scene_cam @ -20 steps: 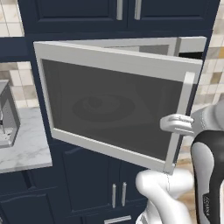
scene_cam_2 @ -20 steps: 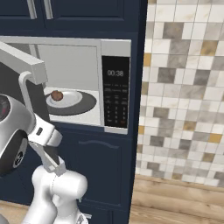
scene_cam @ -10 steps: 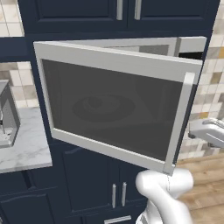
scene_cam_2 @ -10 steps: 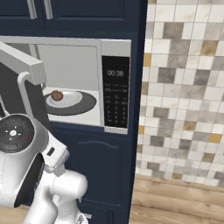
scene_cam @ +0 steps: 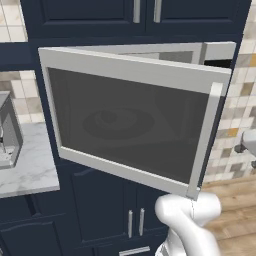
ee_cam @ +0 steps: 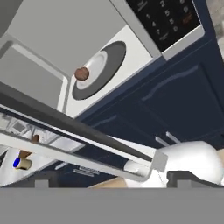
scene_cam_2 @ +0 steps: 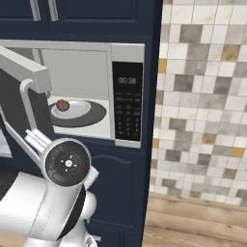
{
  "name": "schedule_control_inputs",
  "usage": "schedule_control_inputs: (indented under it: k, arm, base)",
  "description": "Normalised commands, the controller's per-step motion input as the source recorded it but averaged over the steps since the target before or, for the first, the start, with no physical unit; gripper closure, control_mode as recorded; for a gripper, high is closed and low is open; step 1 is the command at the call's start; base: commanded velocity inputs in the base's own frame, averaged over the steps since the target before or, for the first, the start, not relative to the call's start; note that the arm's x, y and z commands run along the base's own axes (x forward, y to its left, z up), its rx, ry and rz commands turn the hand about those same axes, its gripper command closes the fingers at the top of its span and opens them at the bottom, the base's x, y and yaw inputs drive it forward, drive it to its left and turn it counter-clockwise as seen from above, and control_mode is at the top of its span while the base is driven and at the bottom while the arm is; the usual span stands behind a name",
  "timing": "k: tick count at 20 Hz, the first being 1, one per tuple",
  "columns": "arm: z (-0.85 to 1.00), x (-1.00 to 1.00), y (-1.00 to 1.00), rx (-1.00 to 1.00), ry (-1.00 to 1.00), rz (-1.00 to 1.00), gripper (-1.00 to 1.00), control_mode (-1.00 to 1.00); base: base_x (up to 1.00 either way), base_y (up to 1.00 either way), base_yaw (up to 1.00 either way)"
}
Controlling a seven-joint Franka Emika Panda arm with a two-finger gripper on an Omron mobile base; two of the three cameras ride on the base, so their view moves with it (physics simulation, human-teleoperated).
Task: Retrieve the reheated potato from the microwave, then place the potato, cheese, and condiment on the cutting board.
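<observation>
The microwave [scene_cam_2: 127, 53] stands open, its dark glass door [scene_cam: 130, 120] swung out to the left. Inside, the reddish-brown potato [scene_cam_2: 62, 105] rests on the round turntable plate [scene_cam_2: 84, 112]. In the hand view the potato [ee_cam: 81, 73] lies far ahead and up to the left, beyond the door's edge and its handle bar [ee_cam: 78, 151]. My gripper [ee_cam: 116, 180] is open, nothing between its fingertips [ee_cam: 188, 177], well short of the microwave's opening. Past the door at lower left is a small blue-ended item [ee_cam: 17, 163], too small to name. Cheese and cutting board are out of view.
The black keypad panel [scene_cam_2: 127, 107] sits right of the microwave's opening. A steel coffee machine [scene_cam: 7, 130] stands on the marble counter [scene_cam: 27, 172] at the left. Dark blue cabinets [scene_cam: 115, 215] run below, and a tiled wall [scene_cam_2: 202, 96] and wooden floor [scene_cam_2: 198, 222] lie to the right.
My hand has swung right, away from the door's free edge, toward the right border of the left base view. The arm's wrist now looms large in the right base view. The door stays open.
</observation>
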Motion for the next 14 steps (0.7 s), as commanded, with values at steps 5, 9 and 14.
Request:
schedule_control_inputs:
  k: [5, 9, 14]
  arm:
    - [0.0, 0.47, -0.05, 0.15, 0.11, 0.0, -1.0, -1.0]
    - [0.0, 0.56, 0.0, 0.19, 0.19, 0.0, -1.0, -1.0]
    - [-0.01, 0.3, 0.3, 0.14, 0.13, 0.04, -1.0, -1.0]
  base:
    - [0.0, 0.0, 0.0]
    - [0.0, 0.0, 0.0]
    - [0.0, 0.0, 0.0]
